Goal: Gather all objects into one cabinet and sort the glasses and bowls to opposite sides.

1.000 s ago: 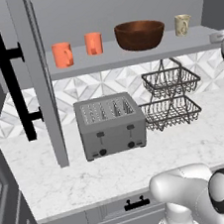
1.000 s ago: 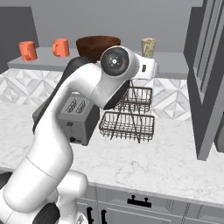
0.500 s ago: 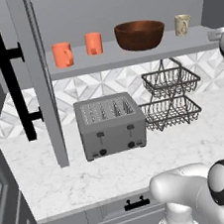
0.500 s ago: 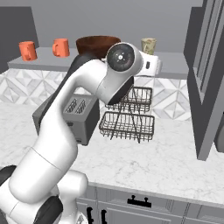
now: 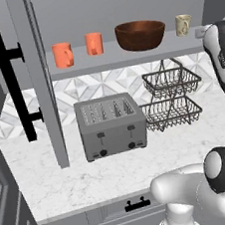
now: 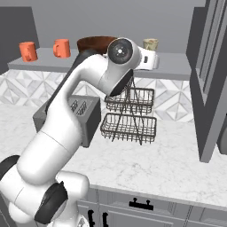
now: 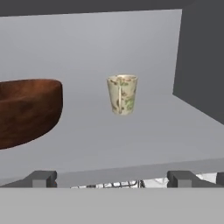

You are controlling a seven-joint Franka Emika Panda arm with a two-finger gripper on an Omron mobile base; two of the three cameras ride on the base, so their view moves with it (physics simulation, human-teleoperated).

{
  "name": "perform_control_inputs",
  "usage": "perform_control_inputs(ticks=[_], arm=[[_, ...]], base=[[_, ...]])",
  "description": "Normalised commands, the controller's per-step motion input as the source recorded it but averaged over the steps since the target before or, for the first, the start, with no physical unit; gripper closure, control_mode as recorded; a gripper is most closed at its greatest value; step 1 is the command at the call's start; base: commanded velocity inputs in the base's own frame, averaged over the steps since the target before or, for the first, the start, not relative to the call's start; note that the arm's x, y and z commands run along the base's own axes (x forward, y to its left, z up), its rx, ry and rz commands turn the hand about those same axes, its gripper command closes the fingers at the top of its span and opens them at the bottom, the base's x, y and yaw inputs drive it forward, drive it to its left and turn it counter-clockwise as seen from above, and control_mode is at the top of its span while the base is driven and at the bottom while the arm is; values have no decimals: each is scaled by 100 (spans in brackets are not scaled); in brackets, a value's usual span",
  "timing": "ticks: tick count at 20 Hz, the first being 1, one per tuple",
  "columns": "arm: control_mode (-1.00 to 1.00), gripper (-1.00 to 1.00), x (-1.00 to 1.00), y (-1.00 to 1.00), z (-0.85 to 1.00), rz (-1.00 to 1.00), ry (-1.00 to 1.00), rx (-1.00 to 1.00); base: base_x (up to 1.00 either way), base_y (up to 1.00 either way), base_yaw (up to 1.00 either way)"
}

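On the grey cabinet shelf (image 5: 127,57) stand two orange mugs (image 5: 63,55) (image 5: 94,43), a brown wooden bowl (image 5: 140,34) and, at the right end, a cream patterned mug (image 5: 184,25). In the hand view the cream mug (image 7: 122,94) stands upright straight ahead, some way back on the shelf (image 7: 131,144), with the bowl (image 7: 26,109) to its left. My gripper (image 7: 113,179) is open and holds nothing. Its fingertips (image 7: 41,178) sit wide apart at the shelf's front edge. From the right base view the arm (image 6: 119,57) partly hides the bowl (image 6: 95,43), and the cream mug (image 6: 150,44) shows just beyond it.
The tall cabinet door (image 5: 40,84) with a black bar handle (image 5: 12,82) stands open at the left. Another grey door (image 6: 208,88) hangs at the right. Below the shelf, a grey toaster (image 5: 111,124) and two stacked wire racks (image 5: 170,97) sit on the marble counter (image 5: 93,177).
The arm has risen and swung a little to the right, bringing the hand closer to the shelf edge before the cream mug. Nothing on the shelf has moved.
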Motion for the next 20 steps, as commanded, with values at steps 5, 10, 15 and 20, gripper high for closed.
perform_control_inputs(ticks=[5,10,15,20], arm=[[-100,-100,44,0,0,0,0,0],[-100,-100,40,0,0,0,0,0],[-100,-100,35,-2,3,0,0,0],[-100,-100,29,-2,1,0,0,0]], base=[[0,0,0],[0,0,0],[0,0,0],[0,0,0]])
